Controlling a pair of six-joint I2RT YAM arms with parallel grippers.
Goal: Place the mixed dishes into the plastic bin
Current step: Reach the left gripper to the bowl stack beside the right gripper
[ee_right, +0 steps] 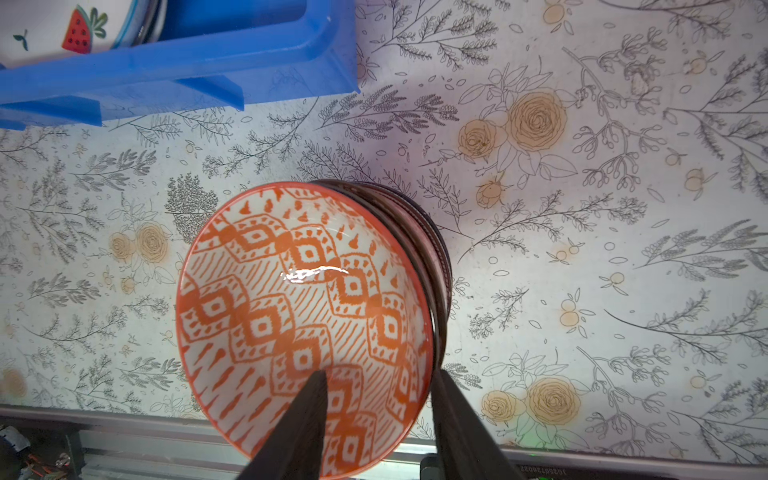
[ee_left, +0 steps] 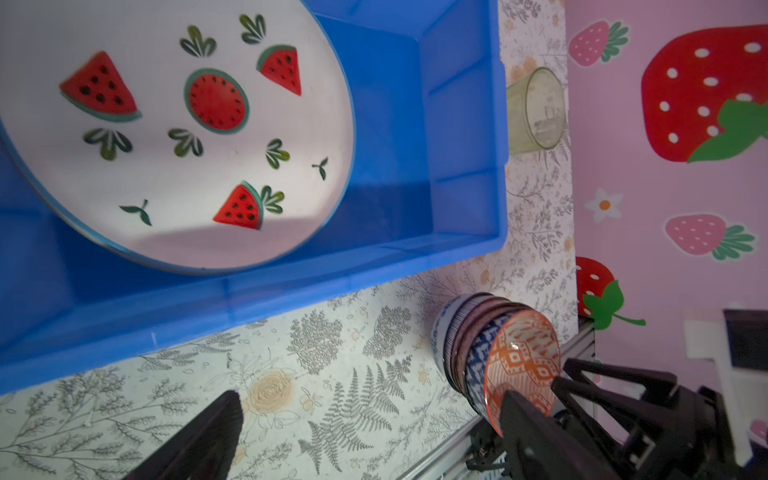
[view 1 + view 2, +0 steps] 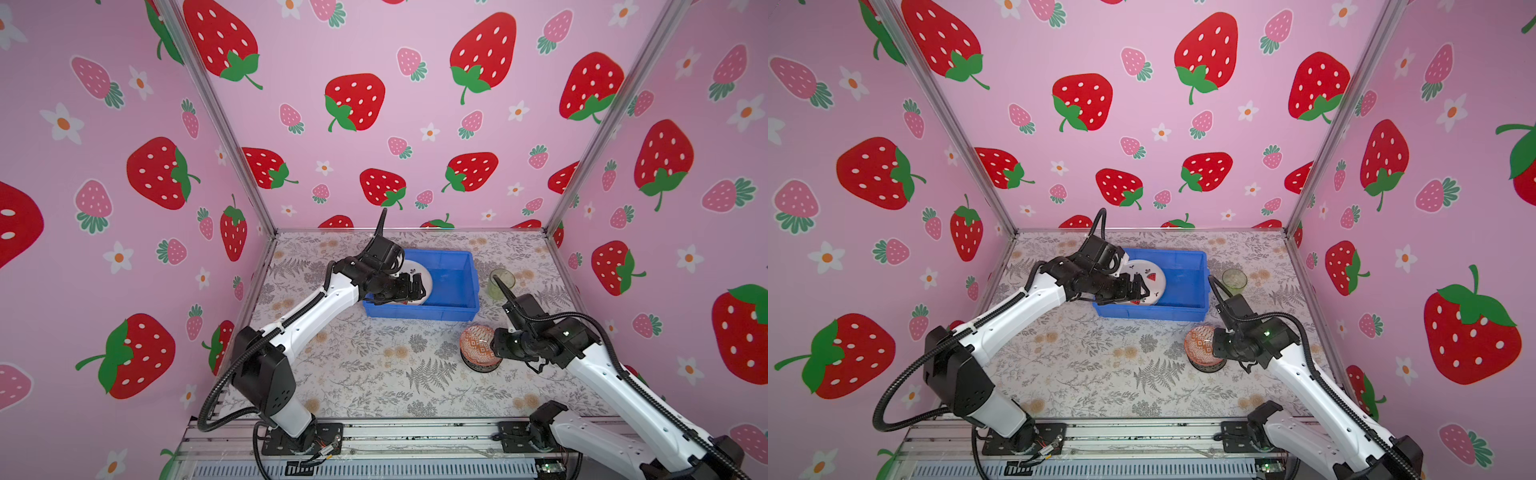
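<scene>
orange bowl, glossy, round, straddled at rim by right tool, grip unclear; left tool apart.

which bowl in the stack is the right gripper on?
The orange-red patterned bowl, topmost in the stack: the right gripper straddles its rim, one finger inside. The blue-white bowl sits under it.
</scene>
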